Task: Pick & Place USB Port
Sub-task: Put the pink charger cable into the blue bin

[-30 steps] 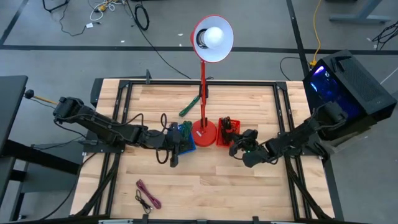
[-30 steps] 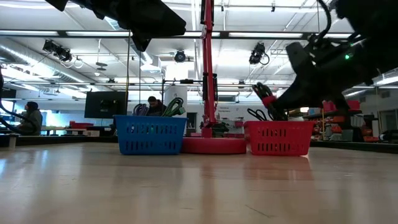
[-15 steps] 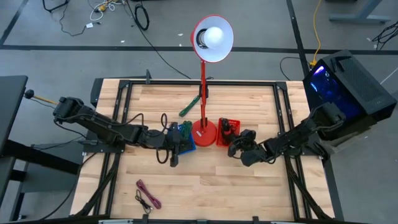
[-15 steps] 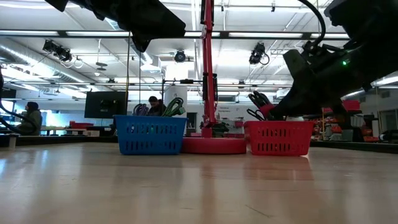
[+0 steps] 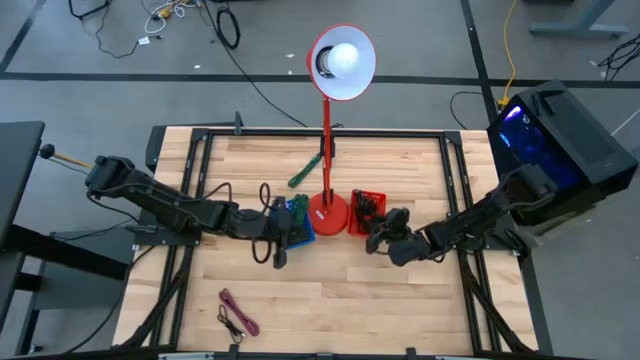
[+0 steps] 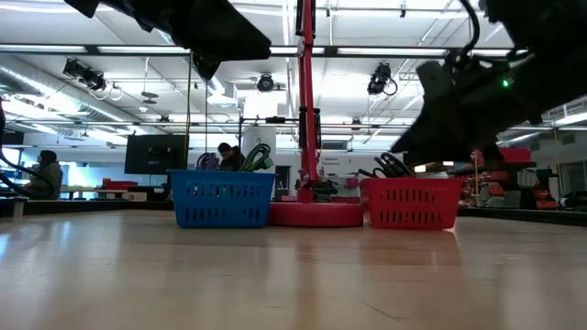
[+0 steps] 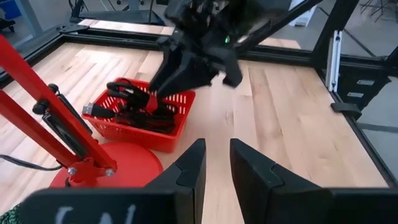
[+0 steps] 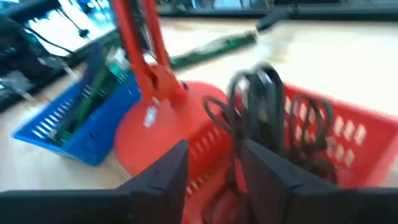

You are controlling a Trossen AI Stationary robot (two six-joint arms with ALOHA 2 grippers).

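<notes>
From above, two baskets flank one lamp mid-tabletop, bare wood open in front; the right end effector hovers, released, at the red basket. The left end effector, slightly parted and empty, faces cables lying inside that basket.

The left arm reaches in from the surface's left edge, stretched high toward the middle, its left gripper just left of centre with its fingers a narrow gap apart and nothing between them. The right arm comes in from the right edge, elbow raised, and its right gripper hangs just right of centre, fingers parted and empty.
</notes>
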